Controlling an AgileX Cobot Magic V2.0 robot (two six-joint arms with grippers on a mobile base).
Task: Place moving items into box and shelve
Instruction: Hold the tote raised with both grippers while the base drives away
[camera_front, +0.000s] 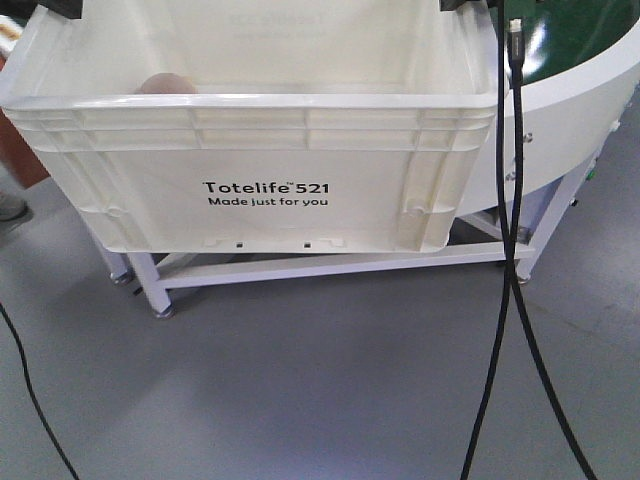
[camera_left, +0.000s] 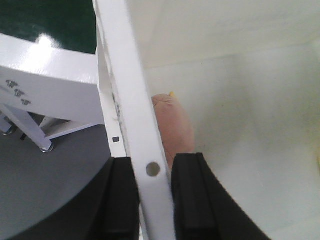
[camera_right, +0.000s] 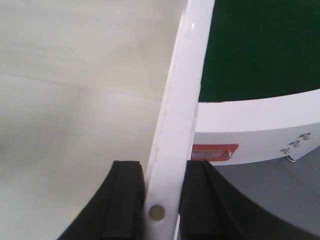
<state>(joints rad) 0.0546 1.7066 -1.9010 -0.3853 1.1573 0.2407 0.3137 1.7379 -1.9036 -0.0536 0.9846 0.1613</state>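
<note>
The box (camera_front: 265, 150), a white crate printed "Totelife 521", hangs in front of the white stand, held by its two side rims. My left gripper (camera_left: 155, 200) is shut on the box's left rim (camera_left: 125, 90), one finger outside the wall and one inside. My right gripper (camera_right: 161, 200) is shut on the right rim (camera_right: 182, 90) in the same way. A pale pink soft toy (camera_left: 175, 130) lies inside against the left wall, and its top shows over the front rim (camera_front: 165, 85). A yellow sliver (camera_left: 171, 93) peeks from behind it.
A curved conveyor with a green belt (camera_front: 585, 35) stands behind and to the right of the crate. The white stand's legs and crossbar (camera_front: 160, 290) are beneath it on the grey floor. Black cables (camera_front: 510, 250) hang down at the right, and another (camera_front: 25, 380) at the left.
</note>
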